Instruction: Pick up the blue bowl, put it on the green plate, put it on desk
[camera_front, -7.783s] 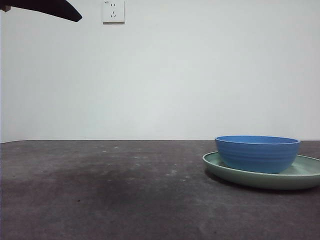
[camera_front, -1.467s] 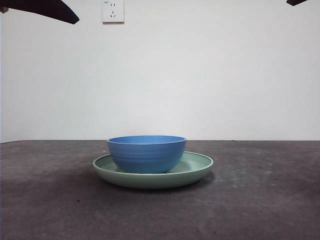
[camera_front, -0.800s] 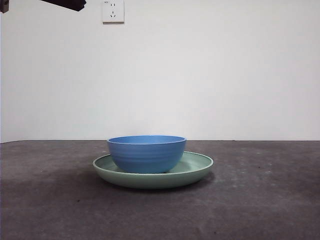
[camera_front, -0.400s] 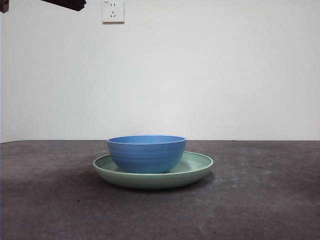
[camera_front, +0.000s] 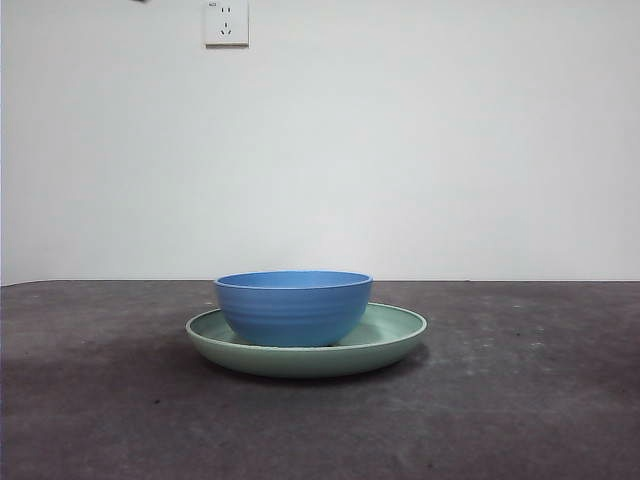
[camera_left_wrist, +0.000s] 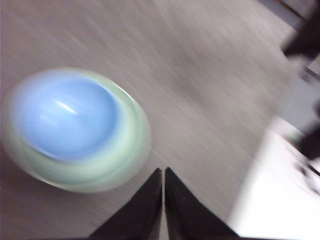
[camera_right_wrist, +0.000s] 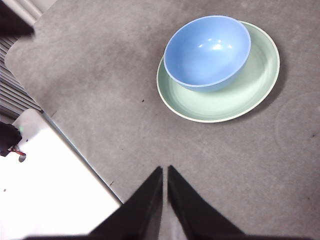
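Note:
The blue bowl (camera_front: 293, 307) stands upright in the green plate (camera_front: 390, 335), a little off-centre, in the middle of the desk (camera_front: 520, 400). Neither arm shows in the front view. In the blurred left wrist view the left gripper (camera_left_wrist: 163, 172) hangs shut and empty high above the desk, beside the bowl (camera_left_wrist: 65, 117) and plate (camera_left_wrist: 132, 150). From the right wrist view, the right gripper (camera_right_wrist: 165, 171) is also shut and empty, well above and away from the bowl (camera_right_wrist: 207, 50) and plate (camera_right_wrist: 250, 85).
A white wall with a socket (camera_front: 226, 22) rises behind the desk. A white panel (camera_right_wrist: 45, 185) and the desk's edge lie below the right gripper; another pale surface (camera_left_wrist: 280, 195) lies beyond the desk edge near the left gripper.
The dark arm tip at the front view's top left corner has drawn up out of the picture. Bowl and plate have stayed in place over the last second.

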